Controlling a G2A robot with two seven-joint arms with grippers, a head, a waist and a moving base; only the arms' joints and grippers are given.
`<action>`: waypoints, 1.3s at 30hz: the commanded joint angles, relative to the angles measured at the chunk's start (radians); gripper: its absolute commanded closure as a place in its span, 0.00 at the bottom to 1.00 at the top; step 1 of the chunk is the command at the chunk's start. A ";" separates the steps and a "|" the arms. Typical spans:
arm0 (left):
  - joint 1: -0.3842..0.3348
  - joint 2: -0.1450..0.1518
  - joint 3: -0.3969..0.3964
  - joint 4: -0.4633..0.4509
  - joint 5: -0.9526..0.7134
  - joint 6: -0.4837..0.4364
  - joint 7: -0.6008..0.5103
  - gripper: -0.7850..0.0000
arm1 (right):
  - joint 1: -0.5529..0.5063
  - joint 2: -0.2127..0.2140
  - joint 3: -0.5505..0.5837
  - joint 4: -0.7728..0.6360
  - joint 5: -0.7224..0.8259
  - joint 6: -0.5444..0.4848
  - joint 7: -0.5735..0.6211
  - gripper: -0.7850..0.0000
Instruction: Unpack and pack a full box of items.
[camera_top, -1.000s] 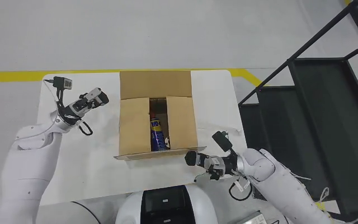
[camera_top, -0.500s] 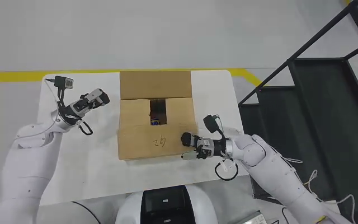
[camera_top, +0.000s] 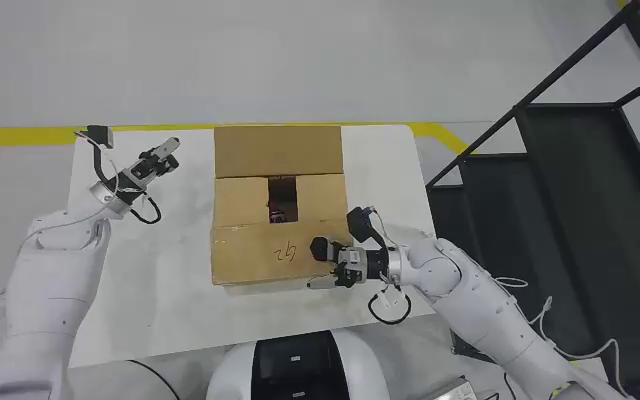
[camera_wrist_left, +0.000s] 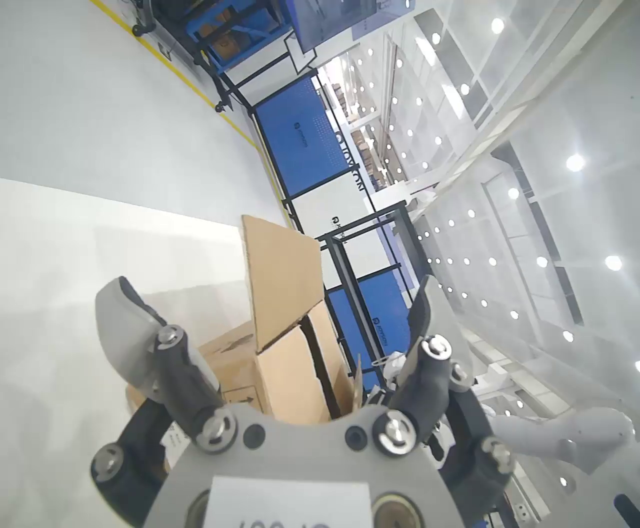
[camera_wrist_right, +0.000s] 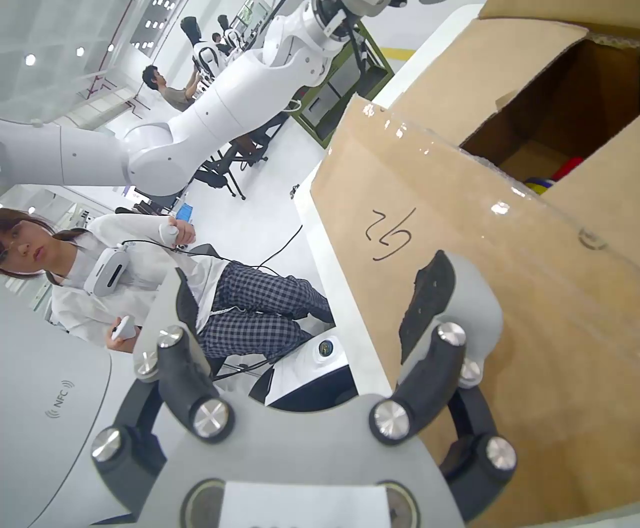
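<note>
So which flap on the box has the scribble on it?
The front flap, nearest the robot, beside the right gripper. It carries a black handwritten mark; the side flaps and the far flap are plain brown.

You find the box (camera_top: 240, 200) mid-table (camera_top: 150, 300), against the far edge. Items (camera_top: 281, 210) lie inside, below the gap between its flaps. The left gripper (camera_top: 166, 154) hangs over the far left corner, well apart from the box. The right gripper (camera_top: 322, 266) sits at the box's near right corner.

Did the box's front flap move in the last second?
Yes. The front flap folded inward, away from the near edge of the table, and now covers much of the box opening.
</note>
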 joint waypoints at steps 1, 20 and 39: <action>-0.042 -0.010 0.027 0.061 0.022 0.001 0.020 0.00 | -0.004 0.001 0.004 -0.005 -0.002 -0.002 -0.004 0.00; -0.293 -0.124 0.219 0.404 -0.159 -0.044 -0.229 0.00 | -0.021 0.007 0.024 -0.004 0.011 -0.030 -0.008 0.00; -0.352 -0.192 0.264 0.458 -0.349 -0.116 -0.374 0.00 | -0.011 0.007 0.021 0.011 0.026 -0.036 0.004 0.00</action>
